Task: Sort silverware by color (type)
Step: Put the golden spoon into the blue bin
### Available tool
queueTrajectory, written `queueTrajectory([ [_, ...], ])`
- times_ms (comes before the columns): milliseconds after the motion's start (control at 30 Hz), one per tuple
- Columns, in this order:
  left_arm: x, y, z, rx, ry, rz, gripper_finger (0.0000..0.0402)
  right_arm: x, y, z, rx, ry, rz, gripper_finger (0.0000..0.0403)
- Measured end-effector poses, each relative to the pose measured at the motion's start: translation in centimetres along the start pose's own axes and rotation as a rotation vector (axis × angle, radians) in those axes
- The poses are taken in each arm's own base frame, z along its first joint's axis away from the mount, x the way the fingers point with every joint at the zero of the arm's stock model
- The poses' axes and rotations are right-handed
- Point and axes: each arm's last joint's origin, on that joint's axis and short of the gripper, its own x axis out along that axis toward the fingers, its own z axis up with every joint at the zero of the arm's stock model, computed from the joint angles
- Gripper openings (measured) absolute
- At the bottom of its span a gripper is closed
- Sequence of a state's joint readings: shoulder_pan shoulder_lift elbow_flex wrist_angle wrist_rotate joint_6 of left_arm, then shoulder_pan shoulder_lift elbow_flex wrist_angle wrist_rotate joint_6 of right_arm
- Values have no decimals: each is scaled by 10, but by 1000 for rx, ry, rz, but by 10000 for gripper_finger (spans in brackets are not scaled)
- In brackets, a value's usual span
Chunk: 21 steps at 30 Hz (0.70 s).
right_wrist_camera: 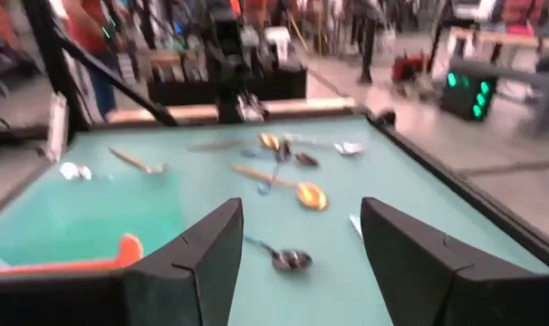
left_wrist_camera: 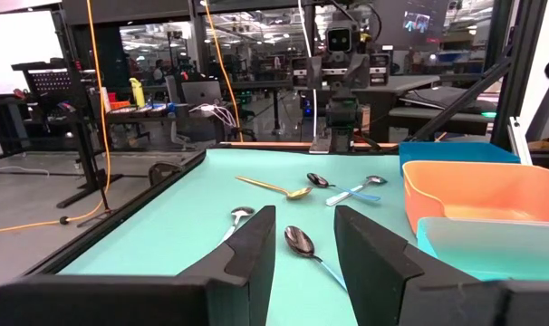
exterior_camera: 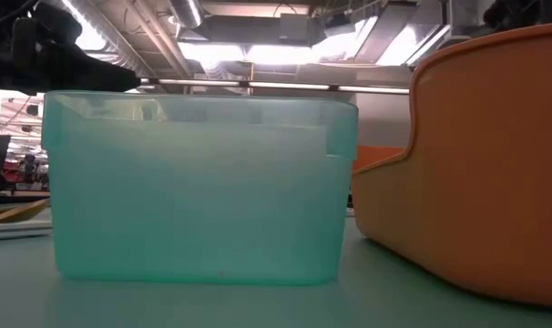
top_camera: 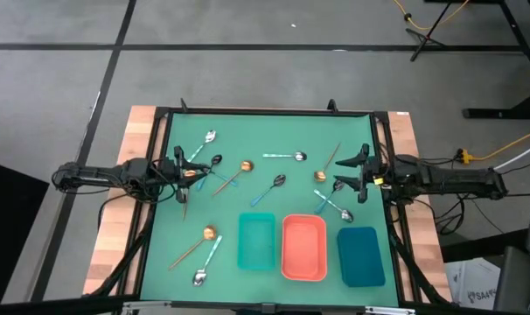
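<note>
Several slim spoons lie flat on the green mat (top_camera: 274, 206). A silver one (top_camera: 210, 137), a dark one (top_camera: 216, 161) and a gold one (top_camera: 246, 165) lie near my left gripper (top_camera: 183, 172). That gripper stands open and level at the mat's left edge, touching nothing. In the left wrist view the dark spoon (left_wrist_camera: 300, 240) lies ahead of the left gripper (left_wrist_camera: 304, 258). My right gripper (top_camera: 345, 171) stands open at the right edge beside a gold spoon (top_camera: 320, 175), above the mat. In the right wrist view the right gripper (right_wrist_camera: 302, 249) has a dark spoon (right_wrist_camera: 288, 260) ahead of it.
A teal tray (top_camera: 256, 241), a coral tray (top_camera: 303, 248) and a dark blue tray (top_camera: 361, 255) stand in a row along the near edge. More spoons (top_camera: 345, 215) lie at the near left (top_camera: 199, 277) and near the blue tray. A black frame (top_camera: 274, 112) rims the mat.
</note>
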<state>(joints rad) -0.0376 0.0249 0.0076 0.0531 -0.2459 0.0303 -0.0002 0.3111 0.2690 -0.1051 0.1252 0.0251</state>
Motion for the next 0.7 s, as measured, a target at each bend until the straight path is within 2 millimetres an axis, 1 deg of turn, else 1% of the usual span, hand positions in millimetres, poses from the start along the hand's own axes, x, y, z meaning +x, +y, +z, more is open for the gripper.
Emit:
queueTrajectory([
  [167, 0, 0, 0, 0, 0, 0, 110, 11, -1, 15, -33, 165, -107, 216],
  [400, 0, 0, 0, 0, 0, 0, 110, 30, -2, 29, -108, 421, -230, 216],
  [533, 0, 0, 0, 0, 0, 0, 110, 42, -4, 31, -133, 552, -247, 216],
  [700, 0, 0, 0, 0, 0, 0, 110, 58, -17, 27, -178, 684, -278, 216],
])
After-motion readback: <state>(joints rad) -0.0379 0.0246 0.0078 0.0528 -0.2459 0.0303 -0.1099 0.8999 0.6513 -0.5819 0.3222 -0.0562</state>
